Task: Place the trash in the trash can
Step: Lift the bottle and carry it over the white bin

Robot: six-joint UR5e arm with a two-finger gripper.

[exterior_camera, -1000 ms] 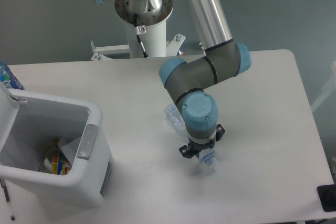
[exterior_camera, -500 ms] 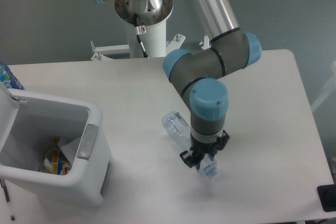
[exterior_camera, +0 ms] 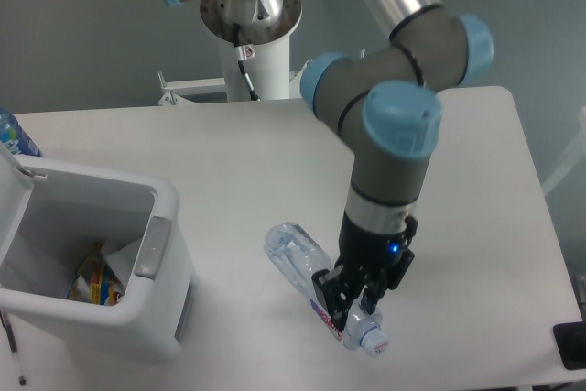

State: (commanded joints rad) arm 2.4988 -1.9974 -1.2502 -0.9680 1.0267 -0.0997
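Observation:
A crushed clear bluish plastic bottle [exterior_camera: 298,260] with a white cap hangs tilted above the table, cap end down to the right. My gripper [exterior_camera: 351,302] is shut on it near the neck, and the bottle's body sticks out to the upper left. The trash can [exterior_camera: 163,310], a white bin with a grey latch on its front, stands open at the lower left, well to the left of the gripper. Colourful packets [exterior_camera: 94,279] lie inside it.
A bottle with a blue-and-white label [exterior_camera: 13,137] peeks in behind the bin's raised lid at the left edge. The arm's white mounting post [exterior_camera: 252,34] stands at the back of the white table [exterior_camera: 458,162]. A dark object [exterior_camera: 569,345] sits at the lower right corner.
The gripper has risen off the table with the bottle in it, so arm and bottle now appear larger and closer to the camera. The bottle's body has swung free of the surface.

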